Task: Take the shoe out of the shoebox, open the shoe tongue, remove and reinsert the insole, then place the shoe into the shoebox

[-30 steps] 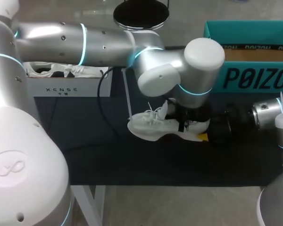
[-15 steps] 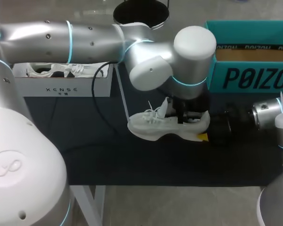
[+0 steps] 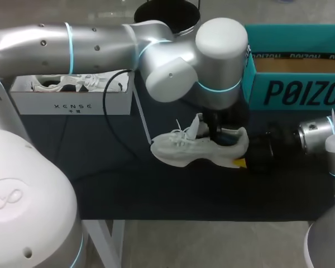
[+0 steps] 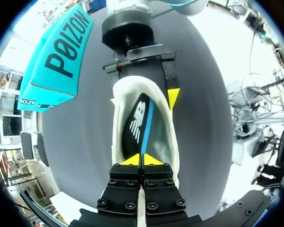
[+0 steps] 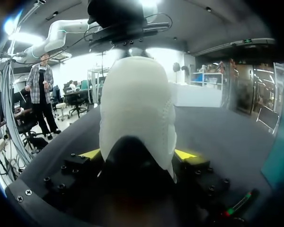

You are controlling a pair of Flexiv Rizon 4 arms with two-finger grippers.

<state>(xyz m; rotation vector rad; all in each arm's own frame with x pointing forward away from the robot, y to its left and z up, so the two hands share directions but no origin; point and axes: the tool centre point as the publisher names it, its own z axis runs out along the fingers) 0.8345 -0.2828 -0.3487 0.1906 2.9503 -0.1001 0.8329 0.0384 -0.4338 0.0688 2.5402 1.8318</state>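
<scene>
A white shoe (image 3: pixel 184 151) lies on its sole on the dark table mat, toe to the left, laces loose. My right gripper (image 5: pixel 138 156) is shut on its heel (image 5: pixel 137 104), one yellow tip on each side. Reaching over from the left, my left arm hangs above the shoe's opening. My left gripper (image 4: pixel 142 160) is shut, its tips pinched on the edge of the black insole (image 4: pixel 135 125) with a blue stripe, which stands partly raised inside the shoe (image 4: pixel 117 127). In the head view the left gripper (image 3: pixel 215 134) dips into the opening beside the lifted tongue (image 3: pixel 196 125).
A white shoebox (image 3: pixel 72 103) holding another white shoe stands at the back left. An open teal shoebox (image 3: pixel 296 89) stands at the back right, close behind my right gripper (image 3: pixel 243 152). The table's front edge runs just below the mat.
My left arm's elbow has swung back and to the left, uncovering the shoe's heel and opening. The shoe and my right gripper have stayed put.
</scene>
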